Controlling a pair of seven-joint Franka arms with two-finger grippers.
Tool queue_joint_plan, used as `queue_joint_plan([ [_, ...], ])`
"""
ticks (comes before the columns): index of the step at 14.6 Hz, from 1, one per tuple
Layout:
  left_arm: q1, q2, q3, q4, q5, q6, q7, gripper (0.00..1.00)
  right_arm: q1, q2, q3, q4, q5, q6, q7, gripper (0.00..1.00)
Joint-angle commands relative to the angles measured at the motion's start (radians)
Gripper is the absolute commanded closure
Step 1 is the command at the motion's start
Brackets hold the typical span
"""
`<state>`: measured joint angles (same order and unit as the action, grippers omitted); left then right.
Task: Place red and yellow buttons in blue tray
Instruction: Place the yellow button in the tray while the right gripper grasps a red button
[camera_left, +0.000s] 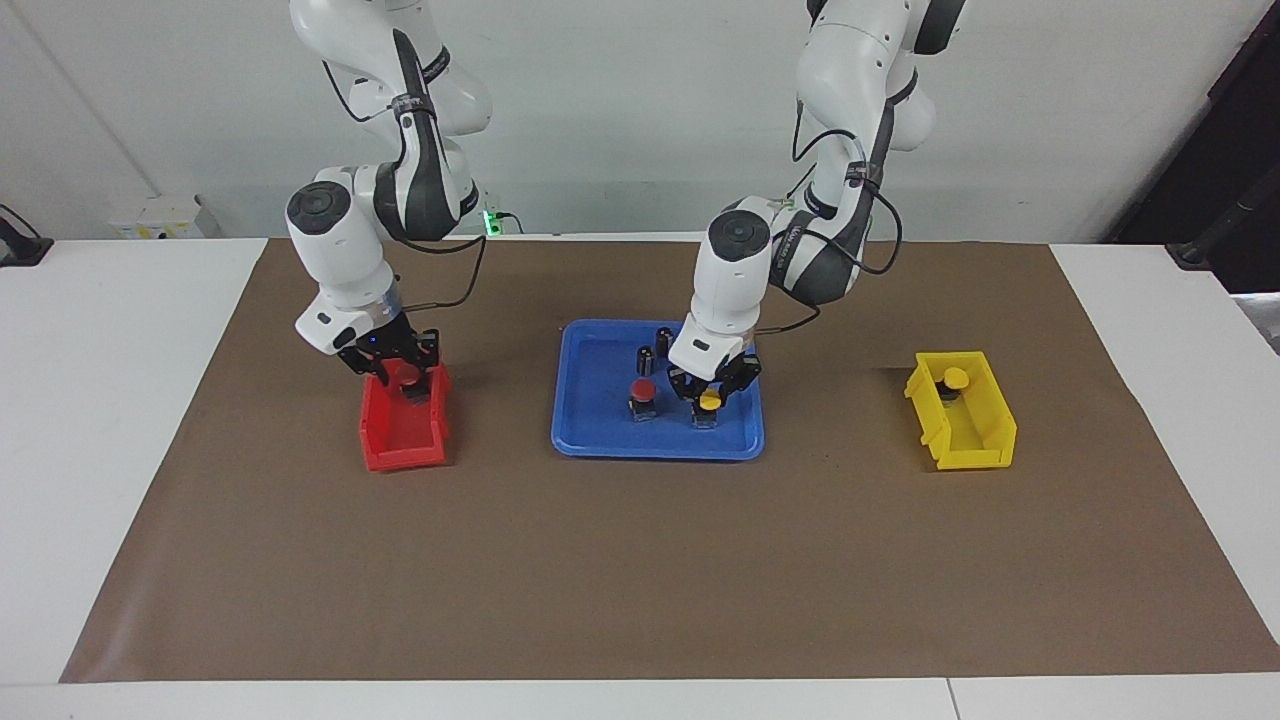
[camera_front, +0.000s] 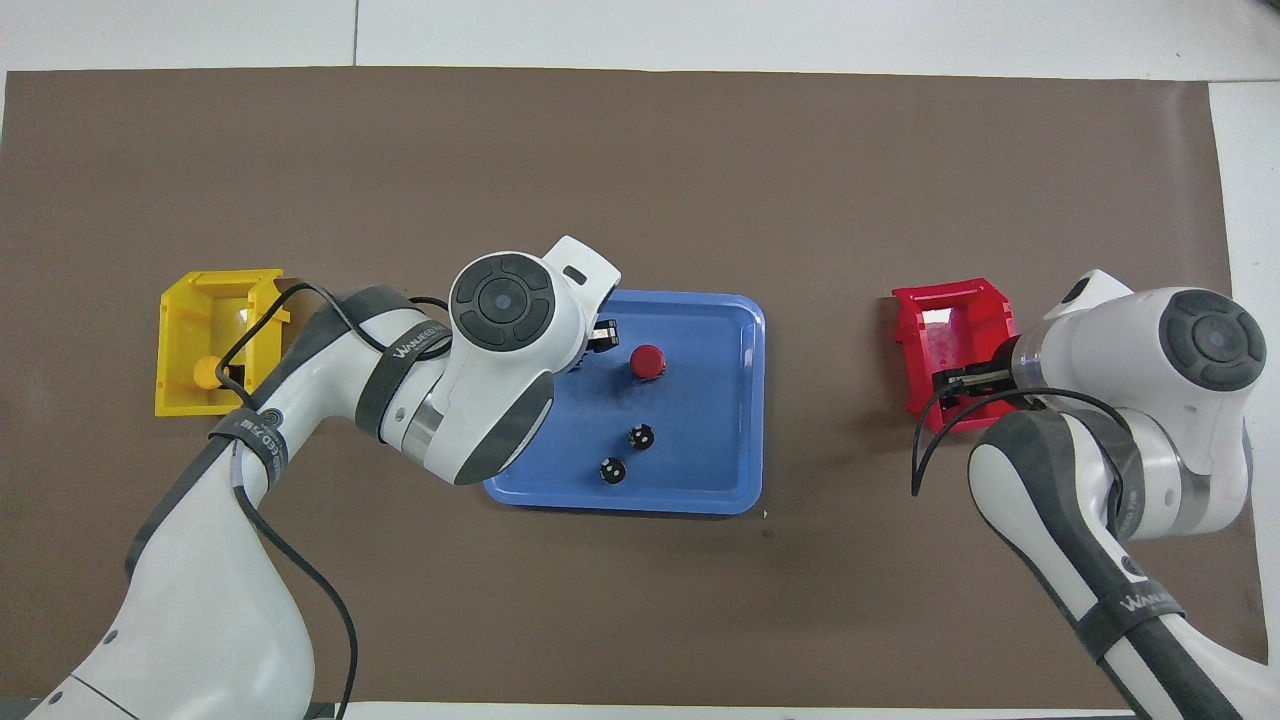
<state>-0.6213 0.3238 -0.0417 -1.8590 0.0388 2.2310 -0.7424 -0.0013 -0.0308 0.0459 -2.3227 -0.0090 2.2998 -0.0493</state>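
While the left gripper (camera_left: 709, 392) pinches a yellow button (camera_left: 710, 402) low over the blue tray (camera_left: 590, 440), just beside the red button (camera_left: 643, 391) already standing there, the right gripper (camera_left: 396, 368) is closing on a second red button (camera_left: 405, 374) at the red bin (camera_left: 403, 440). The step in hand looks like setting the yellow one down. Next, the left fingers should spread and lift clear, then fetch the last yellow button (camera_left: 955, 378) from the yellow bin (camera_left: 975, 440).
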Motion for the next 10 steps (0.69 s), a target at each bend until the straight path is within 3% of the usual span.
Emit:
queue_joint_plan([
  [1,-0.021,-0.008,0.014,-0.009,0.018,0.007,-0.020,0.60,-0.009,-0.037,0.006,-0.047,0.015,0.026,-0.030,0.37],
  [4,-0.038,-0.009,0.014,-0.009,0.018,-0.002,-0.019,0.33,-0.017,-0.044,0.006,-0.066,0.015,0.026,-0.069,0.38],
  [6,-0.025,-0.015,0.016,-0.008,0.018,-0.013,-0.009,0.00,-0.019,-0.047,0.006,-0.067,0.015,0.026,-0.079,0.45],
  [8,0.020,-0.067,0.017,0.007,0.018,-0.097,-0.002,0.00,-0.019,-0.044,0.006,-0.058,0.015,0.024,-0.081,0.60],
  [10,0.095,-0.139,0.026,0.038,0.018,-0.219,0.099,0.00,-0.017,-0.034,0.006,-0.014,0.014,-0.008,-0.086,0.68],
])
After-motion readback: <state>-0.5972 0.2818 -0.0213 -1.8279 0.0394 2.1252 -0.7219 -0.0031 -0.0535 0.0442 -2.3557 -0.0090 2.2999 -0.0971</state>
